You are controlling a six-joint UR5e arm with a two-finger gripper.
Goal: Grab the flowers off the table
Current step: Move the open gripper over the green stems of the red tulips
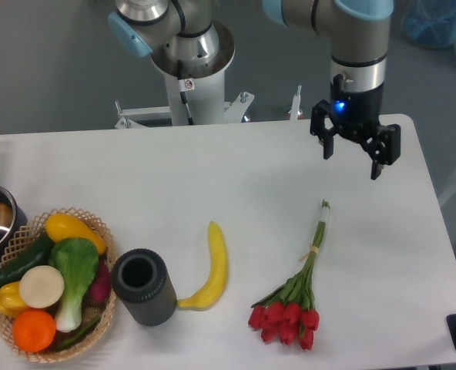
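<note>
Nearest me, the flowers (297, 293) lie on the table (212, 177), below and slightly left of the claw (355, 159), which hangs released, empty. No writing is legible anywhere.

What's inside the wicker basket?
The wicker basket holds pretend vegetables and fruit: a yellow pepper, a cucumber, bok choy, an orange, and a white round piece. Anything underneath them is covered.

You see red tulips (286, 320) on green stems, a yellow banana (209, 268), a dark grey cylinder (143, 287), a white table (174, 177).
</note>
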